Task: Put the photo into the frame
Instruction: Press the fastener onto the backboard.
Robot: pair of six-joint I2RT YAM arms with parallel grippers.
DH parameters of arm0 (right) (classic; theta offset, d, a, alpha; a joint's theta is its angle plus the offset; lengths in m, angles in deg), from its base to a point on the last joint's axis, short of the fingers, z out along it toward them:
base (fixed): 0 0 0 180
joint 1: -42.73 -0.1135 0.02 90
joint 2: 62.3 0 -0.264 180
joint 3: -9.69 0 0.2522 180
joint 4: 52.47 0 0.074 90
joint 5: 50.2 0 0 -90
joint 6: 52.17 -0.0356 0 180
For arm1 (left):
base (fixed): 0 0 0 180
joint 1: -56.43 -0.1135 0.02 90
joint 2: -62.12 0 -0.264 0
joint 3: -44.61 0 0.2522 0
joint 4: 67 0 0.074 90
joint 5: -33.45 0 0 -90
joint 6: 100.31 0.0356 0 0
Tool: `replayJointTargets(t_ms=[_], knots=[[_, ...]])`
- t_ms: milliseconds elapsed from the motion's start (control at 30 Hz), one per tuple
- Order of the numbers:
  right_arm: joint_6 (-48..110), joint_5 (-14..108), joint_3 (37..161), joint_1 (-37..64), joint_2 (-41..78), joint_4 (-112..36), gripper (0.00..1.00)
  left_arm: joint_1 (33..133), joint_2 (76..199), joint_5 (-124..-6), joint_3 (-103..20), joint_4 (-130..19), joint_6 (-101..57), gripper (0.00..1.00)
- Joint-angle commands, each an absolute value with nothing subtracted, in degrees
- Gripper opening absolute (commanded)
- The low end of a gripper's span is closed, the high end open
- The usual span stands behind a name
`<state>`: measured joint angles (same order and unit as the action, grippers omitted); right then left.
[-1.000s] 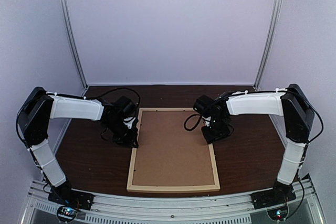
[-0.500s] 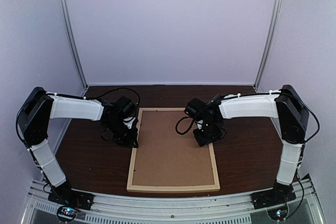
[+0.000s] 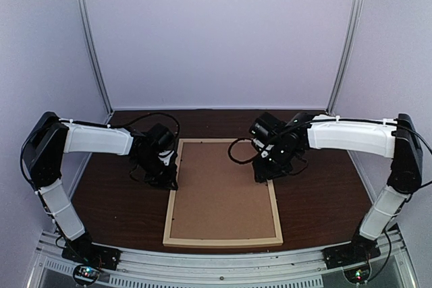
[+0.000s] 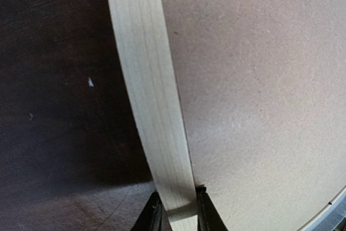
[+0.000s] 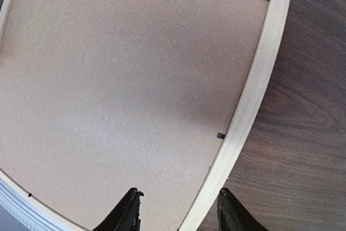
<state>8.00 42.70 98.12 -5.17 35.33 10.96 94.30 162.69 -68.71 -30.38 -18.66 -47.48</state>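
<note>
Frame (image 3: 223,241) flat on dark table (image 3: 115,207)

I read frame (image 4: 154,106) pale cream wood, fine straight grain, between black left gripper (image 4: 177,212) fingers (image 4: 153,216) | backing board (image 4: 259,96) right of them: speckled tan-brown | table (image 4: 59,106) left: dark brown woodgrain, white fleck | retaining tab (image 5: 220,134) above black right gripper (image 5: 179,212): black

Thin pale wood frame (image 3: 223,241), lying flat on dark table (image 3: 115,204) (brown backing board (image 3: 223,190) inside), back up
</note>
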Motion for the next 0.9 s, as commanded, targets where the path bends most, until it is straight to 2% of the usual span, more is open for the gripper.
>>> replayJointTargets(t_ms=[0,433,867], knots=[[6.5,43.7,94.1,-5.1,31.4,14.3,0.49,95.5,163.7,-69.5,-28.9,-18.4,-45.6,0.17],[0.8,46.7,77.7,-6.4,20.4,12.2,0.50,95.5,163.8,-69.1,-29.4,-18.4,-46.1,0.17],[0.2,47.1,76.9,-9.0,25.1,8.6,0.50,95.5,164.6,-69.1,-29.7,-18.5,-45.9,0.17]])
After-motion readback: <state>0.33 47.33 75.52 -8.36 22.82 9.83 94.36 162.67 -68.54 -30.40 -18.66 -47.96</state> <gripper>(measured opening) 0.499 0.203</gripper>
